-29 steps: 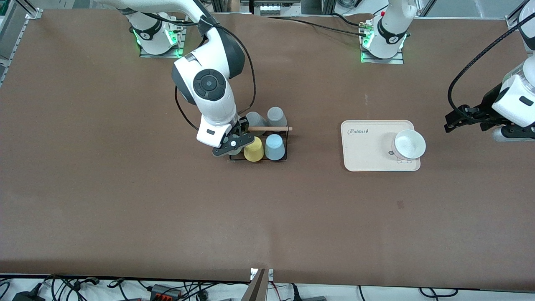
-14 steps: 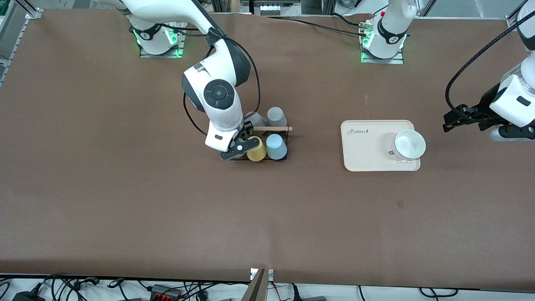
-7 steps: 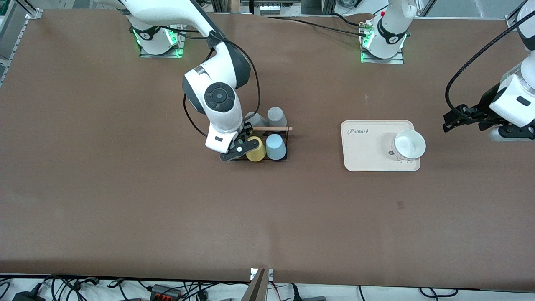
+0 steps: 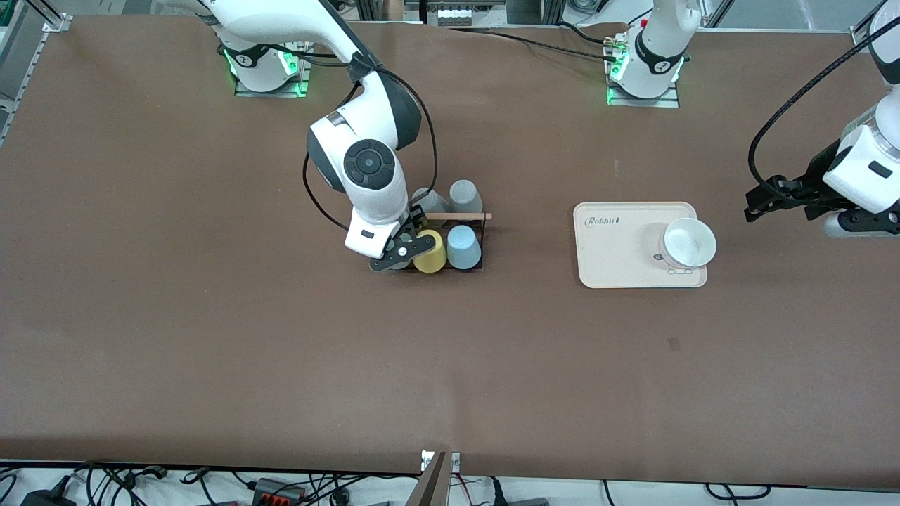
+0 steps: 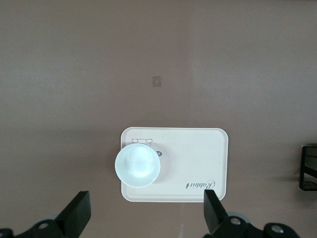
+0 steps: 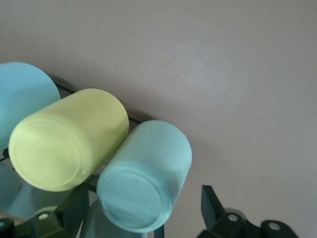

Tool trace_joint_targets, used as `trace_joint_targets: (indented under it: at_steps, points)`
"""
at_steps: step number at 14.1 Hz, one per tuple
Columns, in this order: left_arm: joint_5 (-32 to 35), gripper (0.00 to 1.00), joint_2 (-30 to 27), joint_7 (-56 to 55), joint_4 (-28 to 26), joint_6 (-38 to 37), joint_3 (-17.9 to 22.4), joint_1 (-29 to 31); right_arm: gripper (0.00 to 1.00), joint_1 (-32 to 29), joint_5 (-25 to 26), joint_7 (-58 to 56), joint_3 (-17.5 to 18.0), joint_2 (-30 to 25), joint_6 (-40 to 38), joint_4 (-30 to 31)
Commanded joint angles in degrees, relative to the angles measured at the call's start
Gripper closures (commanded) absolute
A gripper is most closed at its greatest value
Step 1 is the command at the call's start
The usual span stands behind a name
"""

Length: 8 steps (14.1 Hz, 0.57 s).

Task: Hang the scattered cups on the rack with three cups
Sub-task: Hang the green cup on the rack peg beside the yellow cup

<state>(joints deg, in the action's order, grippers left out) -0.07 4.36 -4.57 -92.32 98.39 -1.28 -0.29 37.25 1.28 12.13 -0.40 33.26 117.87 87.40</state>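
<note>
The right hand, which was clamped a second ago, now stands spread wide around the pale mint-green tapered tumbler, holding nothing. That cup sits upturned on the black wire rack beside the yellow cup and light blue tumbler, so hanging looks finished. The left hand waits open above the beige tray.

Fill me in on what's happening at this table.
The right arm is putting cups upside down on the rack. Its tool stands open around the mint-green cup, which sits on the rack beside the yellow cup; the light blue cup is on the rack too, with two grey cups on the pegs farther from the front camera. The left arm waits, its tool open above the beige tray with a white bowl.
</note>
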Motion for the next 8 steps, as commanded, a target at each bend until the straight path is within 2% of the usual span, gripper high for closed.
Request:
trace_joint_targets:
  at_steps: [1, 4, 8]
  points:
    - [0.16, 0.0, -0.15, 0.09, 0.92, -0.3, -0.13, 0.02, 0.0, 0.72, -0.05, 0.52, -0.48, -0.65, -0.88, -1.44]
    - [-0.28, 0.0, -0.41, 0.09, 1.0, -0.3, -0.13, 0.02, 0.0, 0.37, -0.67, -0.09, -0.74, -4.5, -3.68, -1.62]
    - [-0.28, 0.0, -1.46, 0.09, 1.01, -0.82, -0.21, -0.06, 0.0, -1.64, -0.58, 0.0, -0.92, -10.57, -13.07, -4.42]
